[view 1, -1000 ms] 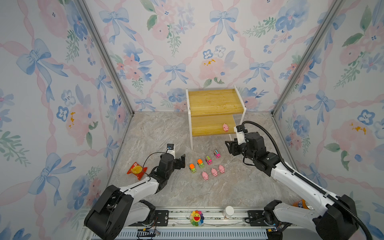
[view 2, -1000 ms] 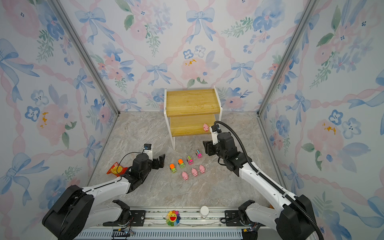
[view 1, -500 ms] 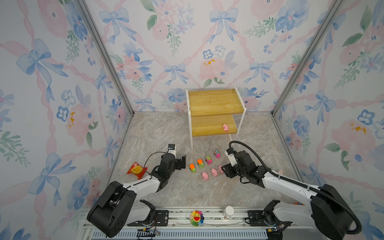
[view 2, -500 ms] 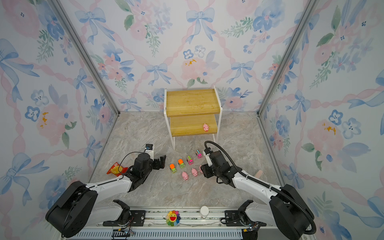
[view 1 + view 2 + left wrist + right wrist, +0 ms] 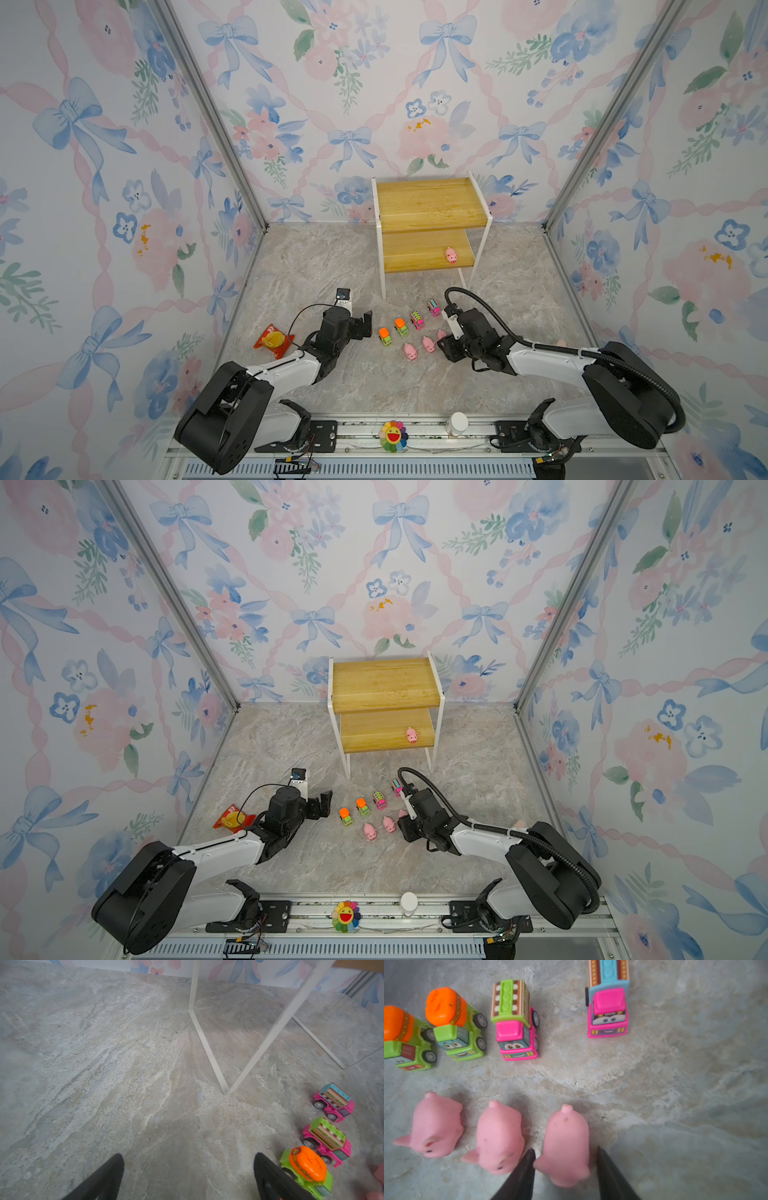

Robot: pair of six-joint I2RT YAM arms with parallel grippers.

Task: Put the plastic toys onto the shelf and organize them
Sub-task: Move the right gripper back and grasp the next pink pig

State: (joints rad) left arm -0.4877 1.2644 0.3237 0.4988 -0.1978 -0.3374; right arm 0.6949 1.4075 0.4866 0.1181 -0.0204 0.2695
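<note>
The shelf (image 5: 424,199) (image 5: 384,683) stands at the back, with one pink pig (image 5: 451,254) (image 5: 411,734) on its lower board. On the floor, two green cars (image 5: 385,336) (image 5: 454,1026) and two pink cars (image 5: 417,320) (image 5: 607,1007) form a row. Three pigs (image 5: 410,351) (image 5: 436,1126) lie in front of them. My right gripper (image 5: 564,1148) (image 5: 442,344) is open, its jaws straddling the rightmost pig (image 5: 566,1136); one finger touches its ear and a small gap shows at the other. My left gripper (image 5: 188,1155) (image 5: 360,326) is open and empty, beside a green car (image 5: 307,1167).
An orange-red snack packet (image 5: 272,340) lies left of the left arm. A rainbow flower (image 5: 392,435) and a white cap (image 5: 457,424) sit on the front rail. The shelf's white legs (image 5: 207,1049) stand just behind the cars. Flowered walls close in three sides.
My right gripper came down from near the shelf to the floor and narrowed its jaws around the rightmost pig. The left arm has barely moved.
</note>
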